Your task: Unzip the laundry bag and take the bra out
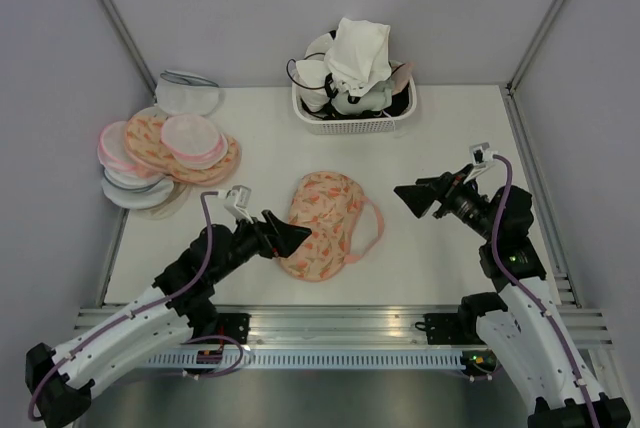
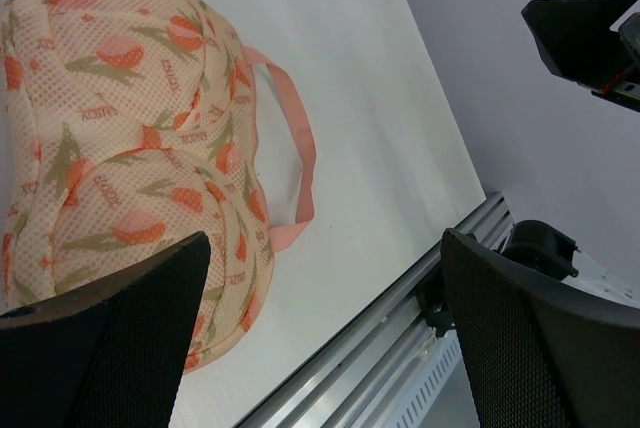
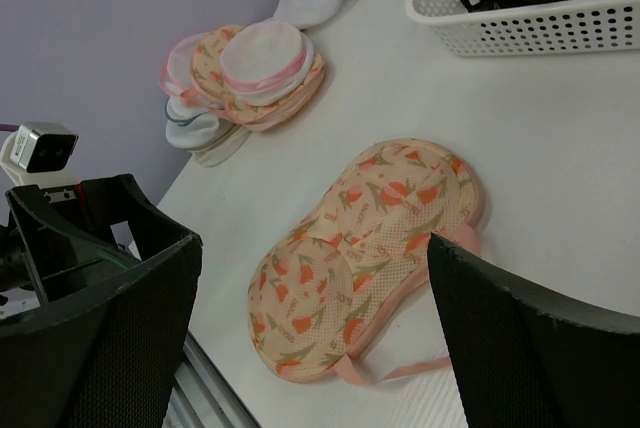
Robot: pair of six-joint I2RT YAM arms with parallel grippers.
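The laundry bag [image 1: 325, 223] lies zipped in the middle of the table, a peach two-domed pouch with orange print. It also shows in the left wrist view [image 2: 130, 148] and the right wrist view [image 3: 365, 248]. A pink strap loop [image 1: 376, 228] lies on the table at the bag's right side. The bra is hidden. My left gripper [image 1: 297, 237] is open and empty at the bag's left edge, and its jaws frame mostly bare table and rail. My right gripper [image 1: 408, 200] is open and empty, to the right of the bag and pointing at it [image 3: 312, 248].
A white basket [image 1: 350, 126] of white and black-trimmed garments stands at the back. A pile of similar peach and white-pink pouches [image 1: 165, 153] lies at the left, with a white pouch [image 1: 188, 93] behind it. The metal rail [image 1: 330, 323] runs along the near edge.
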